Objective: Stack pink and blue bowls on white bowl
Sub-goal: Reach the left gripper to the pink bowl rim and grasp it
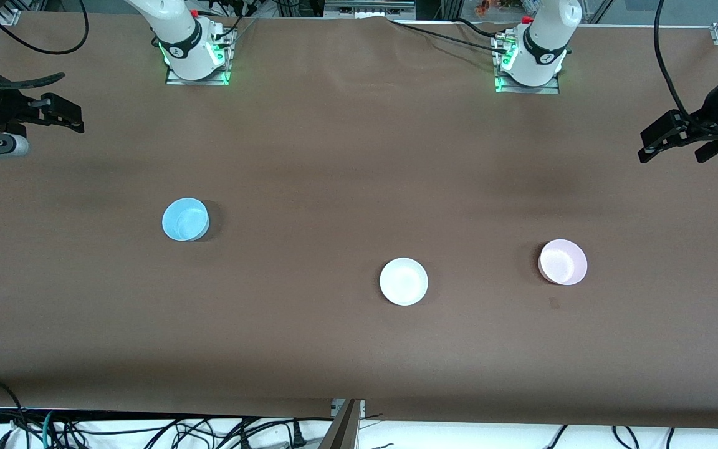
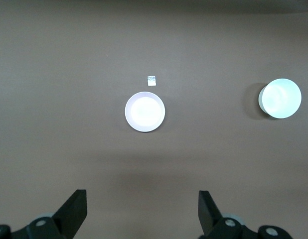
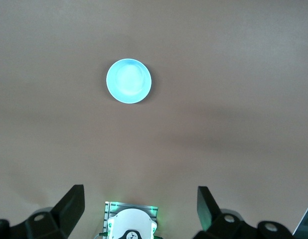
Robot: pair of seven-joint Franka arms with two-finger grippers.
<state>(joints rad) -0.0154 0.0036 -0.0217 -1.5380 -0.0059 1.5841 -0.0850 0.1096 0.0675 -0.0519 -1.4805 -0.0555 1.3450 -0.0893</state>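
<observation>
Round glossy white bowl (image 1: 403,281); smooth pink bowl (image 1: 563,262), blue bowl (image 1: 185,219), apart.

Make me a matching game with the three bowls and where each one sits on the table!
Things:
1. blue bowl
2. white bowl
3. pink bowl

Places:
A. toward the left arm's end of the table
B. toward the right arm's end, farthest from the front camera
C. between the other two, nearest the front camera

Pairs: 1-B, 2-C, 3-A

All three bowls sit apart, none stacked yet.
</observation>
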